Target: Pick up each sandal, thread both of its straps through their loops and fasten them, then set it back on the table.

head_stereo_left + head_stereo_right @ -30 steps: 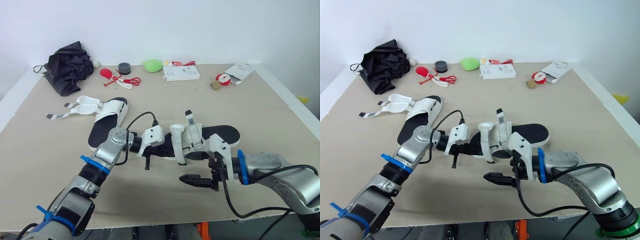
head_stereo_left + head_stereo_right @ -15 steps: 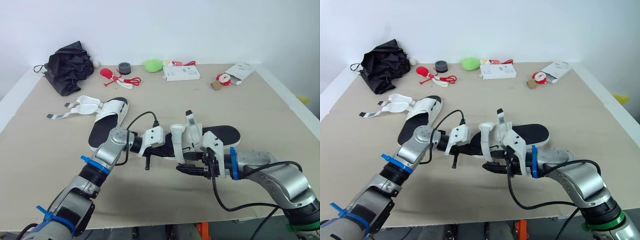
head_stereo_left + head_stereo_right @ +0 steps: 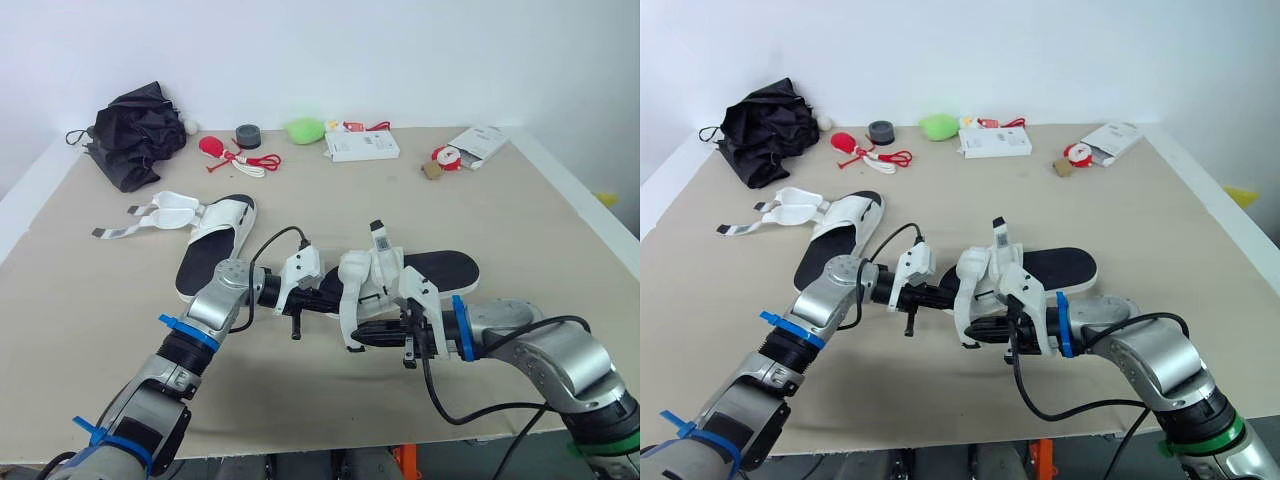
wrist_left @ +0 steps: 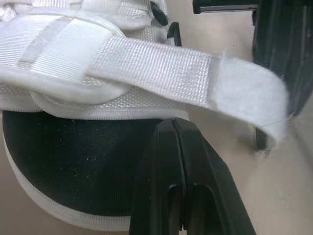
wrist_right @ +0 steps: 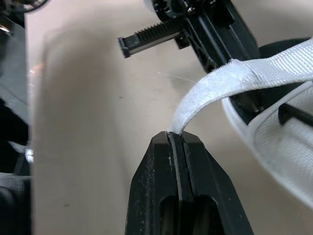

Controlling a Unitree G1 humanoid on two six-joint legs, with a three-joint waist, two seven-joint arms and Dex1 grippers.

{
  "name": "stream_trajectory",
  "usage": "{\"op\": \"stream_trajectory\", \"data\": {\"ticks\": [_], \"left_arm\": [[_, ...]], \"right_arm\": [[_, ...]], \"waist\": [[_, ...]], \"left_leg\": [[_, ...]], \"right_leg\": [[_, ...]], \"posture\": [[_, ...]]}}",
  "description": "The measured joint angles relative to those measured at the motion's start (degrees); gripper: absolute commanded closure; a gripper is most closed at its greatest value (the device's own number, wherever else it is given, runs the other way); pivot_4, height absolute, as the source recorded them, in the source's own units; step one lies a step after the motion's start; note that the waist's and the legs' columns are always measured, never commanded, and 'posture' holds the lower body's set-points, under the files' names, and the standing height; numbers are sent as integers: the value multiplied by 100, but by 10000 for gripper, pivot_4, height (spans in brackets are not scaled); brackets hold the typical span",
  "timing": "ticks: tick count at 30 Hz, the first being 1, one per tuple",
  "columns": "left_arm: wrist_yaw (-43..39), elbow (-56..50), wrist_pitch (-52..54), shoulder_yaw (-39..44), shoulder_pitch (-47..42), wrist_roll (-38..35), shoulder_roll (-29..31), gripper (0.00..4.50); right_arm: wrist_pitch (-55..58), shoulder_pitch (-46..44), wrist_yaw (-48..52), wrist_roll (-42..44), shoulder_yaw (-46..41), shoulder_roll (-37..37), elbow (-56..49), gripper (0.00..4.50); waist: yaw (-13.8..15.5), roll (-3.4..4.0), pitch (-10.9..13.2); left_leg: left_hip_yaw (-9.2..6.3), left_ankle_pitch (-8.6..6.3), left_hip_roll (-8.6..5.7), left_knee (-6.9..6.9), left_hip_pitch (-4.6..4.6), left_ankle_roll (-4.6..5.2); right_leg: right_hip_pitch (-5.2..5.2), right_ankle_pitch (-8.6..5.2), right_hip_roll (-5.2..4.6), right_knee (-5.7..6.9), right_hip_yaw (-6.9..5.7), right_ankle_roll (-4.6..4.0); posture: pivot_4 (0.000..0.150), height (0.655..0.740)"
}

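Nearest the robot, the right gripper point(image 5: 175, 139) has its fingers pressed together on the very tip of a white strap point(image 5: 230, 81). The strap curves slackly from there back to the near sandal point(image 3: 440, 268), which lies on the table point(image 3: 520, 220) between the two arms. The webbing looks soft, limp and light, so a pinch at the end lets it be steered, though so thin a bite could slip if pulled hard. The sandal itself seems light enough to slide, so it wants steadying by its stiffer sole or upper. The left gripper point(image 4: 174, 128) is closed too, tips against the edge of the white upper over the black footbed; nothing shows between them. Farther off lies the second sandal point(image 3: 222, 232), its straps splayed loose. Which loop the held strap belongs to cannot be made out.
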Motion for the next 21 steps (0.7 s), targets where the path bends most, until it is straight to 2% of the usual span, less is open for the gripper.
{"op": "stream_trajectory", "data": {"ticks": [5, 7, 9, 10, 12, 20, 21], "left_arm": [[-2, -1, 7, 4, 3, 2, 28, 45000], [-16, 0, -90, -4, 9, 33, 82, 45000], [-24, 1, -117, -4, 4, 49, 97, 45000], [-26, -2, -164, -26, -7, 75, 97, 45000], [-41, 4, -250, -60, -7, 93, 106, 45000], [-20, -7, -366, -120, -9, 133, 53, 45000], [18, -45, -367, -118, 21, 134, 60, 45000]], "right_arm": [[333, -361, 8, 375, -320, 57, 107, 44407], [845, -974, -63, 828, -584, 231, 521, 44407], [926, -1168, -97, 869, -622, 282, 662, 44407], [1069, -1539, -202, 888, -765, 335, 969, 44407], [1353, -2265, -398, 727, -774, 354, 1760, 44407], [2060, -3019, -358, 350, -401, 434, 3261, 44407], [2418, -3108, -304, 378, -391, 486, 3488, 44407]], "waist": [[-7, -1, 1], [-10, -1, 1], [-20, -3, 3], [-15, -1, 4], [-12, -1, 4], [-4, 0, 3], [-6, 0, 3]], "left_leg": [[1, 0, 8, 1, 0, 0], [-1, 0, 14, 2, 1, 0], [9, 0, 19, 2, -1, 0], [11, 2, 17, 2, -1, 2], [12, 2, 17, 3, -1, 3], [9, -3, 9, 2, -19, 6], [12, -3, 8, 2, -20, 6]], "right_leg": [[-1, 2, 5, 0, 2, 0], [-2, 8, 13, 4, 5, -13], [-9, 14, 14, 3, 9, -19], [-10, 18, 14, 4, 8, -20], [-10, 18, 14, 4, 11, -23], [-19, 49, 11, 1, 14, -35], [-20, 50, 11, 1, 15, -32]], "posture": [[1500, 7400], [1500, 7400], [1500, 7400], [1500, 7400], [1500, 7400], [1500, 7400], [1500, 7400]]}}
